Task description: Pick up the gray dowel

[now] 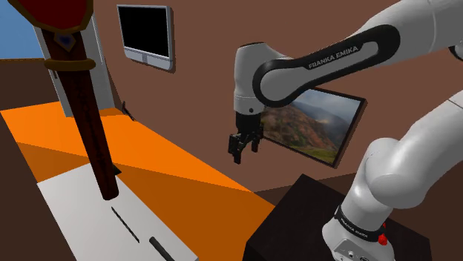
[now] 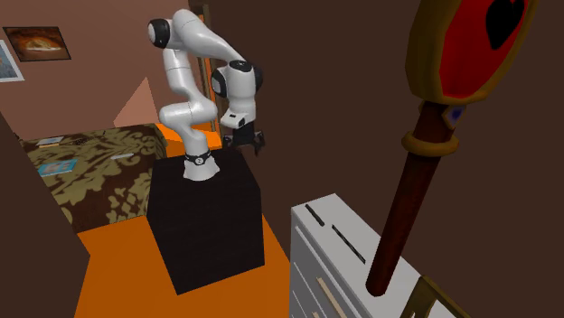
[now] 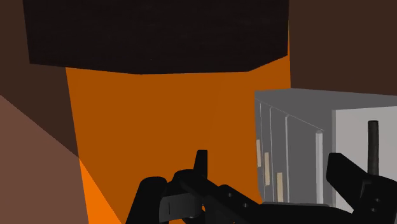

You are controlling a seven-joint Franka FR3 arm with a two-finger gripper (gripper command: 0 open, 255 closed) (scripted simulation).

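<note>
1. Closest to my wrist camera are the two black fingers of the tool [image 3: 247, 189]. They stand well apart with nothing between them.
2. The grey dowel [image 1: 159, 247] is a short, dark grey rod lying flat on the white counter [image 1: 67, 196], at the end nearest the stand. In the second exterior view the dowel [image 2: 314, 215] sits by the counter's far end, untouched.
3. Just beyond it, roughly in line but apart from it, lies a thinner, longer dark stick [image 1: 125, 224].
4. Past the stick, a tall sceptre [image 1: 93, 133] with a dark brown shaft and a red, gold-rimmed head stands upright on the counter.
5. I see pale drawer fronts on the counter's side, and an orange floor [image 1: 148, 152] beside it.
6. The tool [image 1: 239, 152] hangs in the air, well apart from the dowel, near the top edge of the black stand [image 2: 208, 226].
7. On the brown wall behind hang a dark screen [image 1: 147, 33] and a landscape picture [image 1: 312, 126]. A bed [image 2: 90, 172] with a patterned cover lies beyond the stand.
</note>
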